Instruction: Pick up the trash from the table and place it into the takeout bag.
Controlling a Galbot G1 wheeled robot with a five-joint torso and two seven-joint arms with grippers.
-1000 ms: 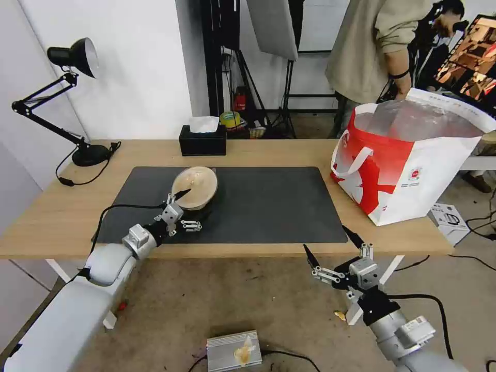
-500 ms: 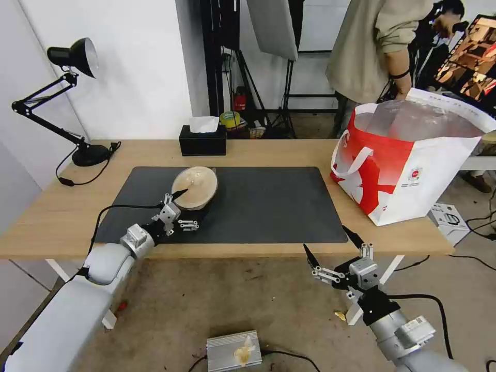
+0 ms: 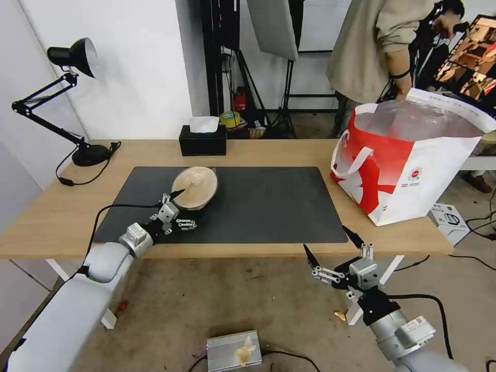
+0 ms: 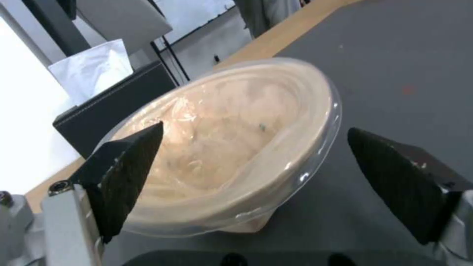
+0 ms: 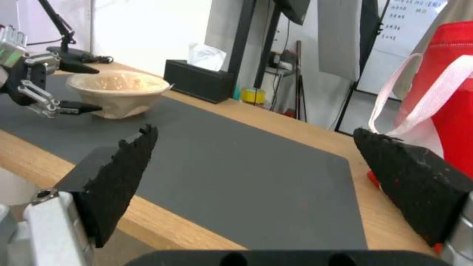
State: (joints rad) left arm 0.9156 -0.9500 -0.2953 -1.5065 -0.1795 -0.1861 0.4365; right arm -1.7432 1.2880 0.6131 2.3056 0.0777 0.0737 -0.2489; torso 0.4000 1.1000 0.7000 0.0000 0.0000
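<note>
One bowl (image 3: 195,187) sits on the mat (image 3: 268,206), away from the bag (image 3: 413,170). The left gripper (image 3: 182,208) has slid back a little, jaws wide apart, not touching the bowl, so nothing is picked up yet. Crumpled plastic lines the bowl. The right gripper (image 3: 333,248) waits above the table's front edge, jaws apart.

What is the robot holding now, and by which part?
Nothing. The left gripper is open beside the beige bowl; the right gripper is open too.
</note>
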